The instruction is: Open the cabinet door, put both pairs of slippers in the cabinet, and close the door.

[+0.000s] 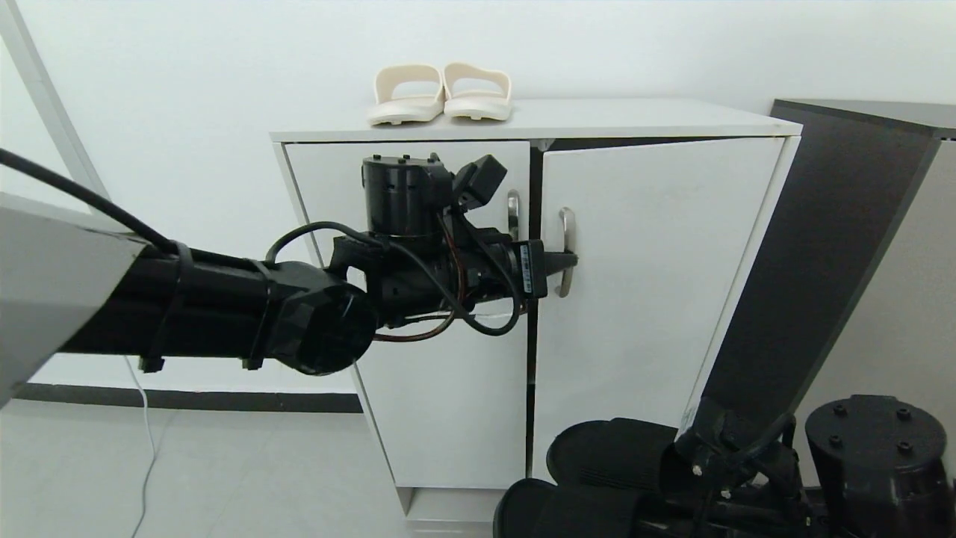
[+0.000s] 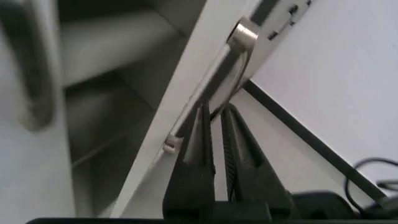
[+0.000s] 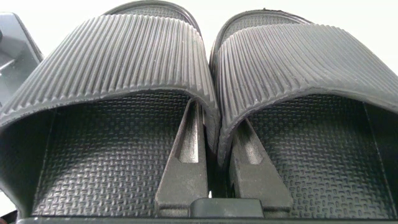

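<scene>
A white cabinet stands by the wall. A pair of cream slippers sits side by side on its top, near the back. The cabinet has two doors. The left door looks flat and closed. The right door is open just a little, with a dark gap along its top edge. The left gripper is at the silver handle of the right door, and its two fingers are squeezed onto that handle. From the left wrist, white shelves show inside, past the door's edge.

Low down, in front of the cabinet, the right gripper holds a pair of black slippers. Its fingers pinch the two inner sides of the slippers together. A dark board leans beside the cabinet on the right.
</scene>
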Robot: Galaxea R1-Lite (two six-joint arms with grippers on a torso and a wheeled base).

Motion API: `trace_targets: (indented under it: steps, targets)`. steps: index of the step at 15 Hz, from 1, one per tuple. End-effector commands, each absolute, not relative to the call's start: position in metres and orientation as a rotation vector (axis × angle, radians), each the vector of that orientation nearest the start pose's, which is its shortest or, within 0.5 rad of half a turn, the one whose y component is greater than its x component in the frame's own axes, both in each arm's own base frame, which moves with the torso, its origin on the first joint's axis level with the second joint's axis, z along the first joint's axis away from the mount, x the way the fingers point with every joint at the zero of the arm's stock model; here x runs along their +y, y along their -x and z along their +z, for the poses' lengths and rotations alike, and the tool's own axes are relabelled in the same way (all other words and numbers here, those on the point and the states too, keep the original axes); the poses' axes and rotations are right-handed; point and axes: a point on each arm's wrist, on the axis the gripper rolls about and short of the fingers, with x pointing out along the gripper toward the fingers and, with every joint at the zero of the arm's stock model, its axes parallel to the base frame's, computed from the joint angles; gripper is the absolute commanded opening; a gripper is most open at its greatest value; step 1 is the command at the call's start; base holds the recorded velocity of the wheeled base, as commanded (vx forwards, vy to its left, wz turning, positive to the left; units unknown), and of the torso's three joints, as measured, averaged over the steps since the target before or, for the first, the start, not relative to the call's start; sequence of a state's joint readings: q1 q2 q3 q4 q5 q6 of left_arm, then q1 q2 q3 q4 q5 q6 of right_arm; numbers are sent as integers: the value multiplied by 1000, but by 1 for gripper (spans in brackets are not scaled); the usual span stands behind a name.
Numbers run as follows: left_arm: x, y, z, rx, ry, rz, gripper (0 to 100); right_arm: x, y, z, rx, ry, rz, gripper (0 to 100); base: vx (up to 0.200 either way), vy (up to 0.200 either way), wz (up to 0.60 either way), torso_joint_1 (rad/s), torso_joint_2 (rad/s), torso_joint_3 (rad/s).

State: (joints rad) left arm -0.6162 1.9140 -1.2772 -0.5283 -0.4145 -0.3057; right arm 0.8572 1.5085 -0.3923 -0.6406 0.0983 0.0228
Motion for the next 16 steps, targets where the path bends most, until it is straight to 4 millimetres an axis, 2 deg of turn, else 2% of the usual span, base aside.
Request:
trace_targets:
  steps: [1,4,6,12,14,16]
  targets:
    - [-226,-277,241,239,266,-1039,0,163,-138,132,455,159,934,0,0,0,0,0,0,0]
    - [-219,-261,238,208,269,-1039,0,163,-135,129,459,172,943,0,0,0,0,0,0,0]
    - [-213,-261,233,159,280,-1032,0,163,-134,127,457,195,954,0,0,0,0,0,0,0]
    - [-197,-294,217,181,309,-946,0,160,-130,130,441,195,963,0,0,0,0,0,0,0]
    - [-201,-317,211,177,314,-925,0,161,-128,130,441,200,974,0,0,0,0,0,0,0]
    - [-214,-338,202,174,313,-924,0,162,-126,128,448,205,981,0,0,0,0,0,0,0]
